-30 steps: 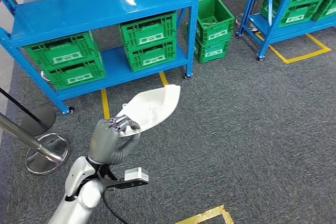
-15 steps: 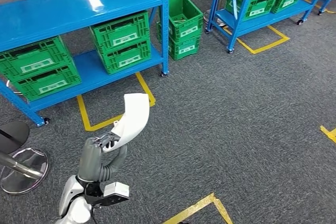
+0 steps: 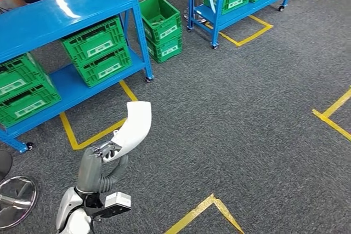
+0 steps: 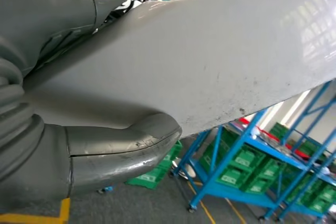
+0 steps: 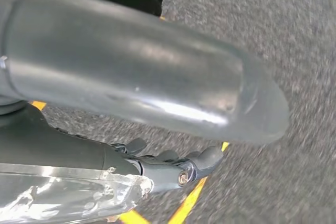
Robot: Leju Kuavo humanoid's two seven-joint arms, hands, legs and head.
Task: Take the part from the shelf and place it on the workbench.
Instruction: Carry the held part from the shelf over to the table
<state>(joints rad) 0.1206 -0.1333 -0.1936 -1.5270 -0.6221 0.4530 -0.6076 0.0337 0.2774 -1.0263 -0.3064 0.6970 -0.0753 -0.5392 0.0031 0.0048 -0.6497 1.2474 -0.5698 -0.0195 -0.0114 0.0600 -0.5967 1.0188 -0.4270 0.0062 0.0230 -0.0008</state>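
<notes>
My left hand (image 3: 96,165) holds the white curved part (image 3: 134,127) up in front of me, low on the left of the head view, above grey carpet. The part rises from the fingers and bends over at its far end. In the left wrist view the part (image 4: 222,61) spans the picture, and my left hand's thumb (image 4: 118,150) presses under it. In the right wrist view my right hand (image 5: 130,82) hangs over the carpet, thumb and dark fingers (image 5: 174,169) stretched out with nothing between them.
A blue shelf (image 3: 62,12) with green crates (image 3: 97,50) stands at the back left. Two stacked green crates (image 3: 162,26) sit on the floor beside it, and a second blue shelf (image 3: 232,1) is behind. Yellow floor tape (image 3: 203,212) crosses the carpet. A round metal stand base (image 3: 14,201) lies far left.
The whole view has swung to the right, so the shelves slid left in the picture. The part has turned in my left hand from lying broad to standing narrower and more upright.
</notes>
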